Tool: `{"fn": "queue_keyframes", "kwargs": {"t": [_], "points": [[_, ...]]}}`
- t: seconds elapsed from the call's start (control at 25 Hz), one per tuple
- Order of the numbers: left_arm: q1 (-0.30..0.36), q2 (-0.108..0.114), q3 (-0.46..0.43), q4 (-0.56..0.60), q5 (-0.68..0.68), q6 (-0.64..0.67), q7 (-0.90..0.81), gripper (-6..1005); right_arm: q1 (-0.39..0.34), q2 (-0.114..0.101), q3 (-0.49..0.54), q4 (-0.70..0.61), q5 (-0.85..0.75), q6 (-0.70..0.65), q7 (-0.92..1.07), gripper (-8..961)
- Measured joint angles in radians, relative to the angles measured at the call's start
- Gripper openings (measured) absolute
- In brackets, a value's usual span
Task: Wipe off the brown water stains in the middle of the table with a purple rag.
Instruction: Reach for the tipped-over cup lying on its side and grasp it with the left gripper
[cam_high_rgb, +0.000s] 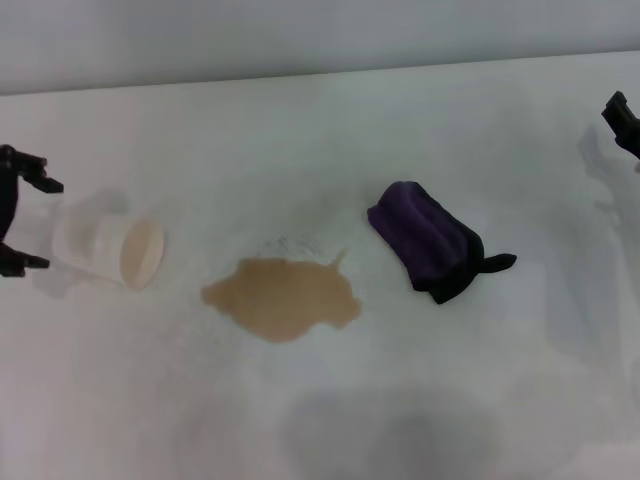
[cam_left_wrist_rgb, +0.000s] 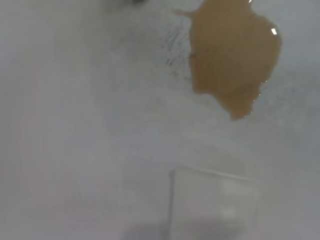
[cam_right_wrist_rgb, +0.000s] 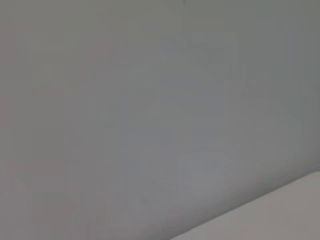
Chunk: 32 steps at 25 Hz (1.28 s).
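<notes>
The brown water stains form one tan puddle in the middle of the white table. The puddle also shows in the left wrist view. The purple rag lies bunched to the right of the puddle, apart from it, with its black tail pointing right. My left gripper is open at the far left edge, its fingertips just off the base of a tipped cup. My right gripper shows only partly at the far right edge, well away from the rag.
A cream paper cup lies on its side left of the puddle, mouth toward the puddle; it also shows in the left wrist view. A grey shadow patch lies near the table's front edge. The right wrist view shows only a grey wall and a table corner.
</notes>
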Motion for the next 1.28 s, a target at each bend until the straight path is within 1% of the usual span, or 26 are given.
{"fn": "queue_keyframes", "kwargs": {"t": [0.2, 0.24, 0.28, 0.4, 0.44, 0.56, 0.72, 0.8, 1.12, 1.28], "points": [[0.009, -0.019, -0.002, -0.070, -0.002, -0.087, 0.046, 880, -0.003, 0.000, 0.000, 0.003, 0.000, 0.000, 0.000, 858], [0.009, -0.024, -0.002, -0.114, -0.002, -0.131, 0.069, 880, -0.003, 0.000, 0.000, 0.003, 0.000, 0.000, 0.000, 858], [0.009, -0.024, -0.002, -0.114, -0.002, -0.131, 0.069, 880, -0.003, 0.000, 0.000, 0.004, 0.000, 0.000, 0.000, 858], [0.006, -0.030, -0.004, -0.186, -0.011, -0.211, 0.113, 879, -0.003, 0.000, 0.000, 0.010, 0.000, 0.000, 0.000, 858], [0.005, -0.035, -0.010, -0.209, -0.013, -0.242, 0.133, 879, -0.003, 0.000, 0.000, 0.013, 0.000, 0.000, 0.000, 858], [0.002, -0.047, -0.044, -0.247, -0.019, -0.280, 0.189, 879, -0.004, 0.000, 0.000, 0.017, 0.000, -0.004, 0.000, 858], [-0.001, -0.059, -0.114, -0.268, -0.025, -0.285, 0.262, 880, -0.004, 0.000, 0.000, 0.020, 0.000, -0.006, 0.000, 858], [-0.002, -0.063, -0.127, -0.271, -0.030, -0.285, 0.278, 880, -0.004, 0.000, 0.000, 0.023, 0.000, -0.006, 0.000, 858], [-0.003, -0.077, -0.130, -0.303, -0.054, -0.288, 0.327, 879, -0.004, 0.000, 0.000, 0.029, 0.000, -0.006, 0.000, 858], [0.000, -0.081, -0.131, -0.306, -0.054, -0.296, 0.329, 879, -0.004, 0.001, 0.000, 0.031, -0.001, -0.006, 0.000, 858]]}}
